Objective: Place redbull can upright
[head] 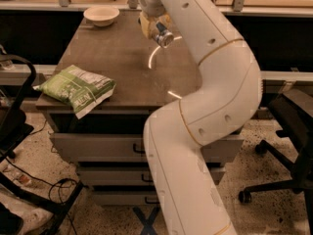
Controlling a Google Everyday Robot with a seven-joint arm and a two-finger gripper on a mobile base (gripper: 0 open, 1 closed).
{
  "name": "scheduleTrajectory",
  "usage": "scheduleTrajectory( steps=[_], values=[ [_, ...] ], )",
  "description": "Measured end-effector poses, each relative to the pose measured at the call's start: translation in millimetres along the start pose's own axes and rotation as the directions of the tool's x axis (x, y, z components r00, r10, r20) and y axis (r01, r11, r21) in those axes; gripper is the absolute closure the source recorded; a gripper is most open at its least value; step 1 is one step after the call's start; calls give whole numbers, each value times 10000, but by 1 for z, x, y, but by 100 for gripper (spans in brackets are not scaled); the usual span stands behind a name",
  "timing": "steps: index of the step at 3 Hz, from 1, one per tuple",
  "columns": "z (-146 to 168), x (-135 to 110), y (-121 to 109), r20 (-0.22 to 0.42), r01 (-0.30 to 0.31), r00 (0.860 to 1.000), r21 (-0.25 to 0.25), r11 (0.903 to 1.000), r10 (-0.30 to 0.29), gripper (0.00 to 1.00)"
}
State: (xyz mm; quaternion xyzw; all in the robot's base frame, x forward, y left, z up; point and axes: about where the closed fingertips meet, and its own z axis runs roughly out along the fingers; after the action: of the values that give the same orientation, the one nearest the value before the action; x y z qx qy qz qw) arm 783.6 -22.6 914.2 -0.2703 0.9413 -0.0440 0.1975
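My gripper (157, 29) is over the far middle of the brown table (112, 58), hanging from the white arm that comes in from the lower right. It is shut on the redbull can (164, 37). The can is tilted, with its round silver end pointing toward the camera and to the right. It appears to be held just above the tabletop. The gripper hides most of the can's blue and silver body.
A green snack bag (76, 88) lies at the table's front left corner, overhanging the edge. A white bowl (101, 14) stands at the far left. Drawers (98, 148) are under the table. A black office chair (286, 131) stands to the right. A black cart frame (19, 131) stands to the left.
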Motion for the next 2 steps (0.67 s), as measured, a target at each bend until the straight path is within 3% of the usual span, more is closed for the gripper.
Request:
scheduleTrajectory(
  steps=[1,2],
  values=[
    [-30,-6,9,-620,308,9978,922,9953,-251,100],
    [-64,-6,7,-781,209,9969,1570,9874,-87,100]
  ],
)
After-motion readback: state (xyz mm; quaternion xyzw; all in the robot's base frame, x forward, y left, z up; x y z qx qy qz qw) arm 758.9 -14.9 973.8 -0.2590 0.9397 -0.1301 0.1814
